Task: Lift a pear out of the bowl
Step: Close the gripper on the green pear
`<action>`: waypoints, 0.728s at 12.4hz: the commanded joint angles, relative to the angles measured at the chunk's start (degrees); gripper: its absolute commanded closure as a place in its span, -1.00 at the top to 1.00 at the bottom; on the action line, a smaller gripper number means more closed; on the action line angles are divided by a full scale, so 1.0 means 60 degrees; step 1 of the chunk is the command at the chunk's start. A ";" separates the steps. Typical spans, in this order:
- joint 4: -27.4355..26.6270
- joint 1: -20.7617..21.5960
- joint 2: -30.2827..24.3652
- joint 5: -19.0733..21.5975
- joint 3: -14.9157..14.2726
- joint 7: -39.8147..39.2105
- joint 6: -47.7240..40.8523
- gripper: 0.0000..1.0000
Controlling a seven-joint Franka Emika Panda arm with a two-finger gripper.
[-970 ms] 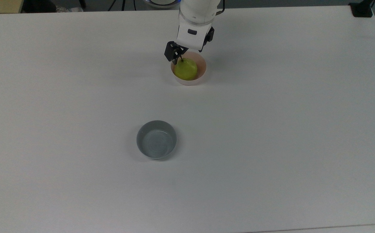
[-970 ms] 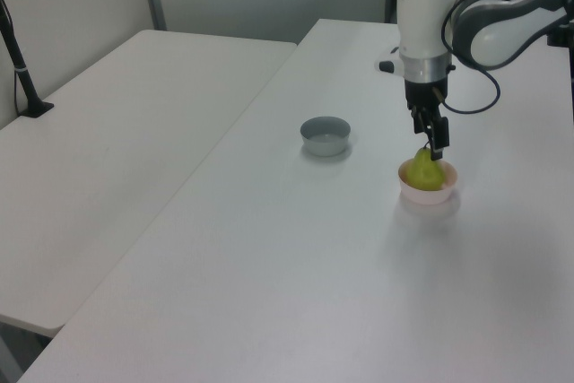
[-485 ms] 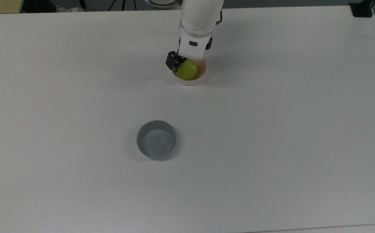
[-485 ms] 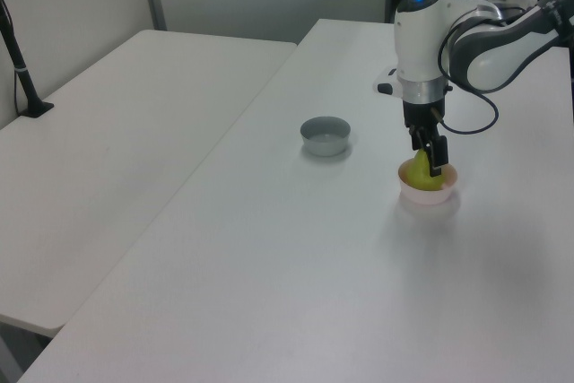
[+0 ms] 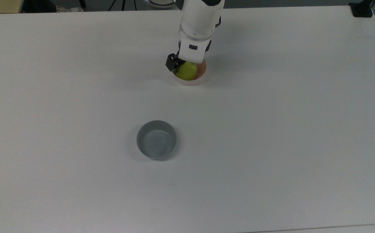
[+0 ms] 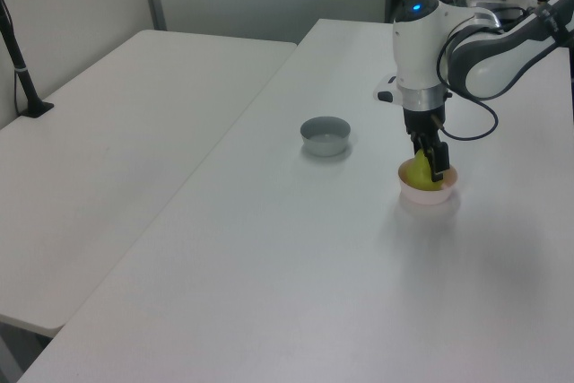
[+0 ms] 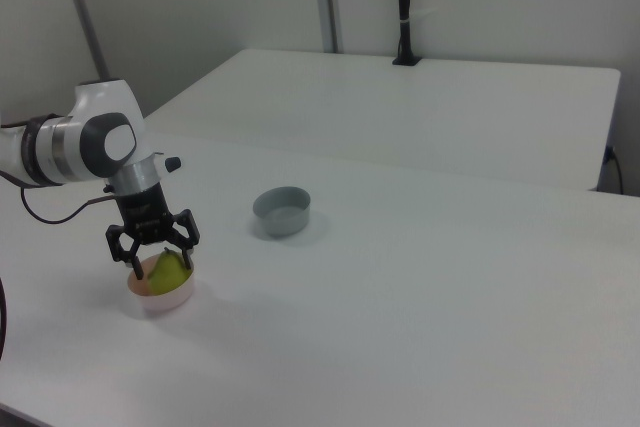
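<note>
A yellow-green pear [image 5: 187, 72] lies in the small pale pink bowl [image 5: 194, 82] at the far middle of the table in the top view. My gripper [image 5: 187, 65] has come down over the bowl. In the right view the gripper [image 7: 160, 263] stands open, its two dark fingers [image 7: 133, 265] spread on either side of the pear [image 7: 170, 268], low inside the bowl [image 7: 160, 297]. In the left view the pear [image 6: 416, 170] peeks out beside the gripper [image 6: 432, 161] above the bowl's rim [image 6: 429, 195]. The white hand hides the pear's top in the top view.
A grey bowl [image 5: 156, 139] stands alone nearer the table's middle, also seen as the grey bowl [image 6: 325, 135] in the left view and the grey bowl [image 7: 282, 211] in the right view. A second white table [image 6: 108, 132] adjoins this one.
My gripper has come down from just above the pear's stem to around the pear's body. The pear and both bowls have stayed put.
</note>
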 commanded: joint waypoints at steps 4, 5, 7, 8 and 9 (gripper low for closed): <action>-0.0304 0.0051 -0.0056 -0.0200 0.0000 -0.0167 0.0459 0.20; -0.0289 0.0051 -0.0070 -0.0200 0.0014 -0.0167 0.0459 0.01; -0.0275 0.0051 -0.0114 -0.0200 0.0015 -0.0152 0.0445 -0.18; -0.0260 0.0051 -0.0129 -0.0200 0.0015 -0.0138 0.0401 -0.18; -0.0246 0.0051 -0.0144 -0.0185 0.0015 -0.0108 0.0357 -0.21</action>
